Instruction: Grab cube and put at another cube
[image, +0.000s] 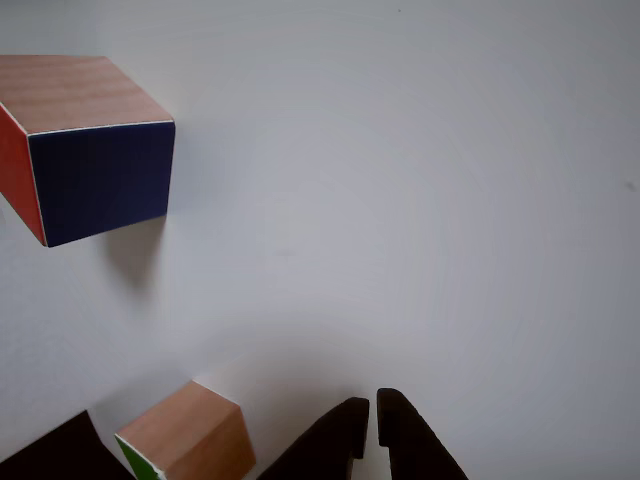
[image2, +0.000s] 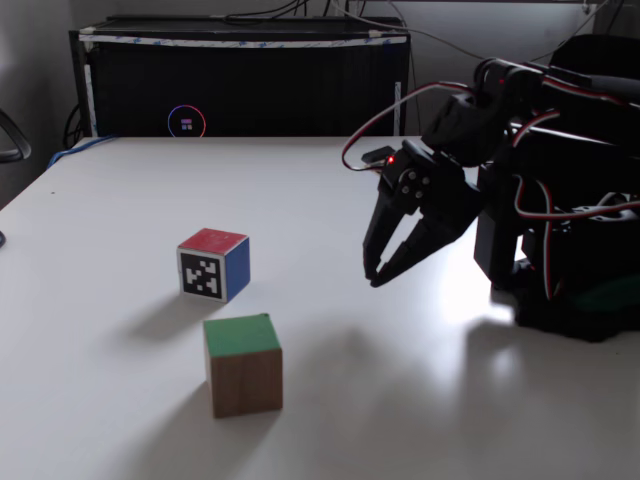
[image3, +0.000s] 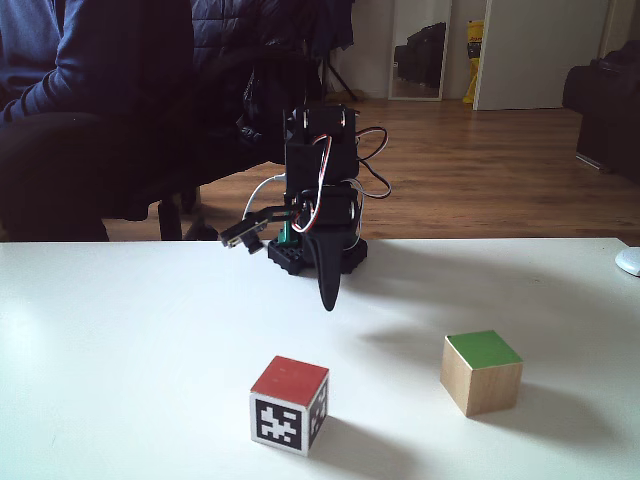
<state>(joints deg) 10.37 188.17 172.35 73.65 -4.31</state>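
Since nothing sits between its fingertips, the pincer (image2: 373, 270) hangs empty above the worktop (image2: 120, 200), tips nearly pressed together with only a thin slit between them in the other view (image: 373, 425). By my reading the task has barely begun: no grasp, no carry, no placing done.

Nearest in a fixed view stands the cube (image2: 243, 363), green face up, resting on the worktop well apart from the pincer. Just behind it, near but not touching, sits another cube (image2: 213, 264), red face up, navy side to the right, a black-and-white marker on its front.

Off to the right stands the arm's base. In the other view the cube (image: 190, 432) is cut off by the bottom edge, its green face a sliver. A dark shape at the lower left corner there I cannot identify.
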